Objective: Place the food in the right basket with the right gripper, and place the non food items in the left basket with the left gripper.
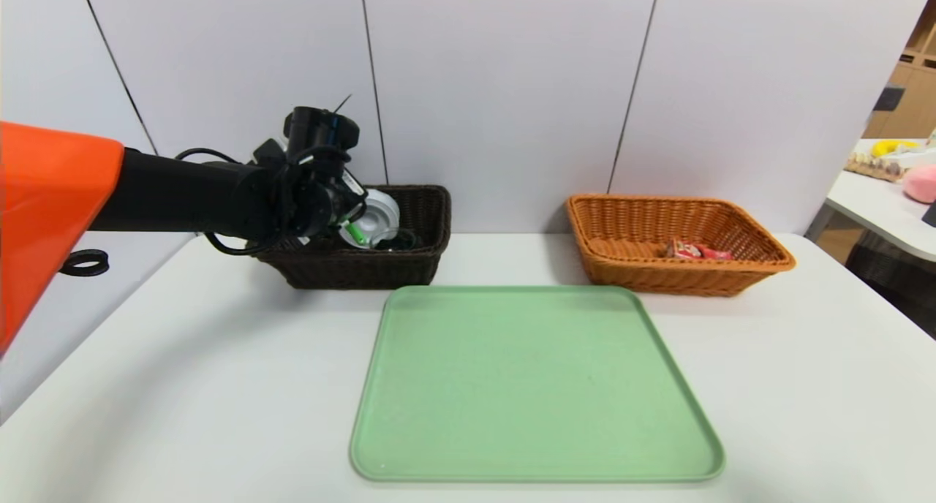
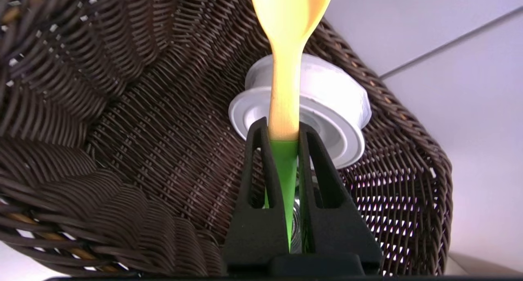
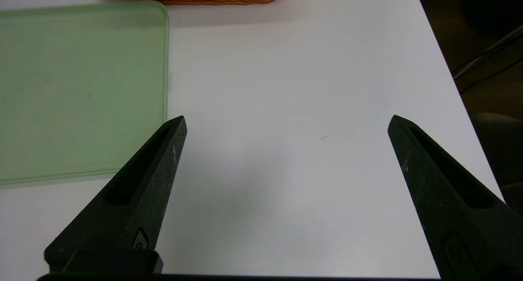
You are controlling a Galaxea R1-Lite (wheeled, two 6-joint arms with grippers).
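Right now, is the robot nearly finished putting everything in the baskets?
Nearly. The green tray has nothing on it. The red snack packet already lies in the orange basket. The white container sits in the dark basket. The left gripper is inside that basket with its fingers around the yellow spoon. Only letting go remains. The right gripper waits open over the table.

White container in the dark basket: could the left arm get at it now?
Probably not yet. The left gripper is over the dark basket, facing the white container, but its jaws are occupied by the yellow spoon, which crosses in front of the container.
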